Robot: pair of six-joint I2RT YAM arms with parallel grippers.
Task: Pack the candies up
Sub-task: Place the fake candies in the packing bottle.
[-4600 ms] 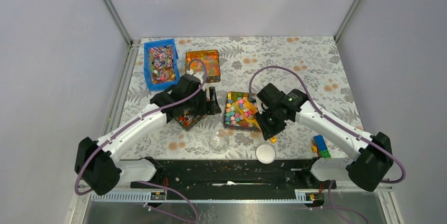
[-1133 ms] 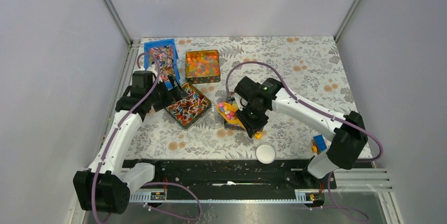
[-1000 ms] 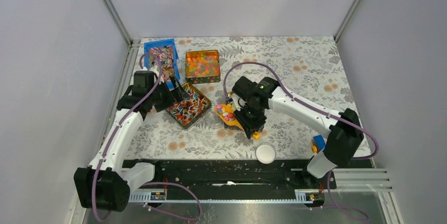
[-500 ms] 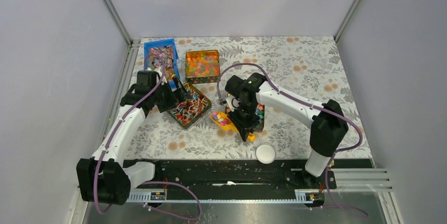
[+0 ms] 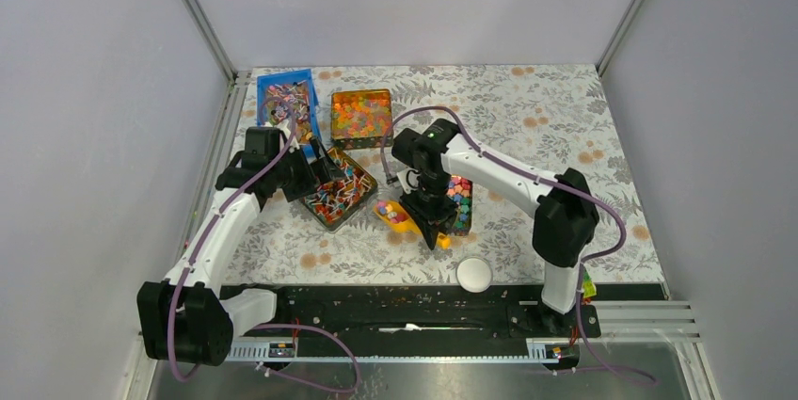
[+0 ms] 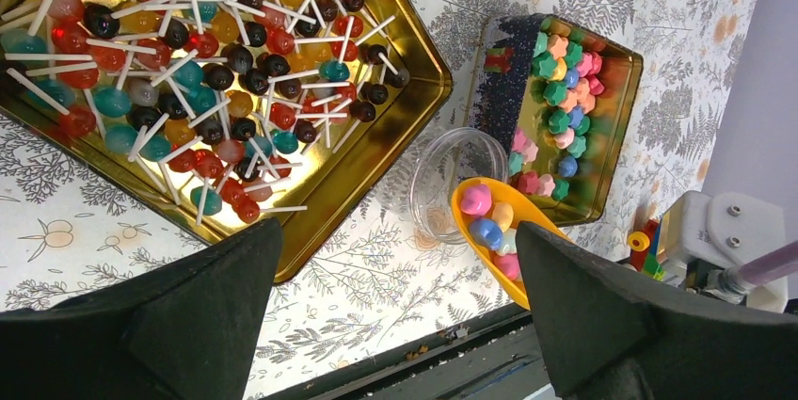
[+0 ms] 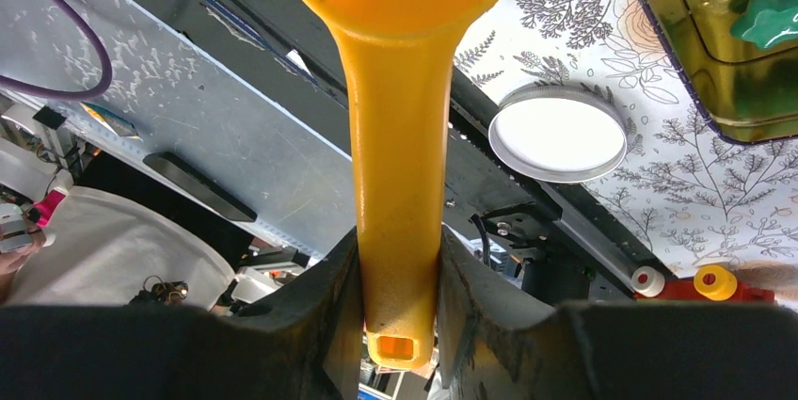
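A floral-patterned table cover (image 5: pixel 555 118) is seen spread under everything, and on it a shallow gold rectangular tin (image 6: pixel 616 127) is taken as the marker. To that tin's left, a larger gold tray of stick lollipops (image 6: pixel 423 89) is laid at an angle. Farther left and back from the tin, a blue plastic bin (image 5: pixel 263 104) and an orange square tin of glossy beads (image 5: pixel 362 142) are set. The left gripper (image 6: pixel 395 249) is held out to the tin's left, over the tray, its jaws spread wide with nothing caught between them. The right gripper (image 7: pixel 400 320) is poised at the tin's near-left corner, pinched tight on the handle of a yellow plastic scoop (image 6: pixel 494 231). A clear round jar (image 6: pixel 458 179) is stood just left of the tin, and the scoop's bowl is carried over its near rim; contact cannot be judged. A white round lid (image 5: pixel 474 274) is seen lying nearer than the tin. The small pastel candies (image 6: pixel 560 89) are heaped along one side of the tin, and a few more are carried in the scoop
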